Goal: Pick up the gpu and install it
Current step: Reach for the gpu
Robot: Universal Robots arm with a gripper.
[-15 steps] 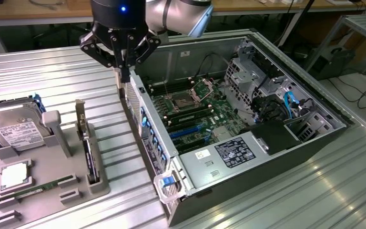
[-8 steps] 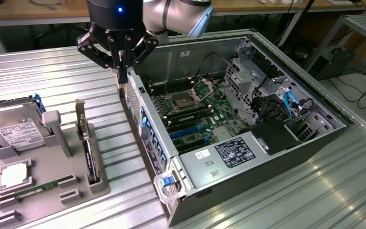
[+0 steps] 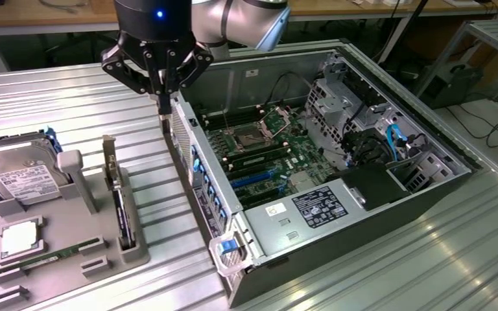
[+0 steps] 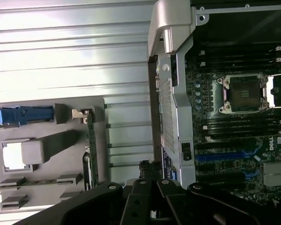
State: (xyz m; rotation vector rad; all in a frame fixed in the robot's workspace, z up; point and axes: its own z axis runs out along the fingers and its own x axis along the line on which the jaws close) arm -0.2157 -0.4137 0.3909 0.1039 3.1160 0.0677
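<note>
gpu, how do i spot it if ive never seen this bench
Find the grey holder tray at the exterior view's left of the open computer case. The gpu stands on edge in the slot along the tray's side nearest the case. It is the thin dark upright card, unlike the flat silver hard drive and the narrow memory stick.
</note>
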